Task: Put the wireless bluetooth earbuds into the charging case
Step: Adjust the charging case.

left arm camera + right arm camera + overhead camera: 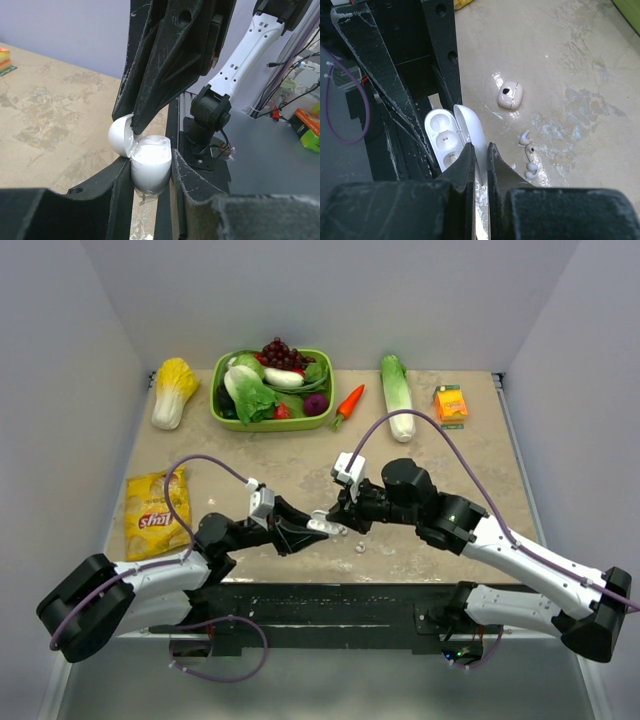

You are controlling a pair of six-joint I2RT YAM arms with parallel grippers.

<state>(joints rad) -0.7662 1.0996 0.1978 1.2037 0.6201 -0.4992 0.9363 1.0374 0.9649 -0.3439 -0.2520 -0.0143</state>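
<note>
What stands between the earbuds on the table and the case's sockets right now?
Nothing visible covers the sockets. The charging case, held by the left gripper, has its lid open. The right gripper pinches that lid, and the earbuds lie free on the table.

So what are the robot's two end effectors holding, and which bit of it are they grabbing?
The left end effector clamps the charging case by its lower body. The right end effector pinches its open lid at the edge.

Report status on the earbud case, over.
Left hand clamped on charging case, lid open, slots empty. Right hand pinching the lid. Both earbuds loose on table beside it, nothing in the way.
</note>
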